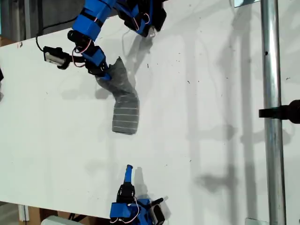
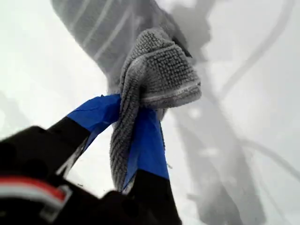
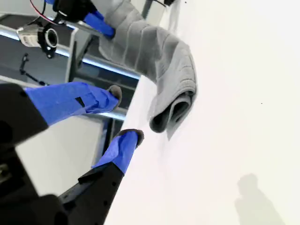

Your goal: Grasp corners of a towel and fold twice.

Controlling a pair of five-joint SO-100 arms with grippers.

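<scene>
My first gripper [image 2: 133,140]: jaws clamped on a bunched end of the towel [image 1: 123,96], cloth squeezed between the blue pads. From there the towel hangs and trails away as one long twisted strip, its far folded end resting on the table [image 1: 211,117]. Long axis runs straight from my first gripper toward my second gripper [image 3: 126,115]. That one stands parted, empty, well short of the folded end, which lies ahead of its jaws.
</scene>
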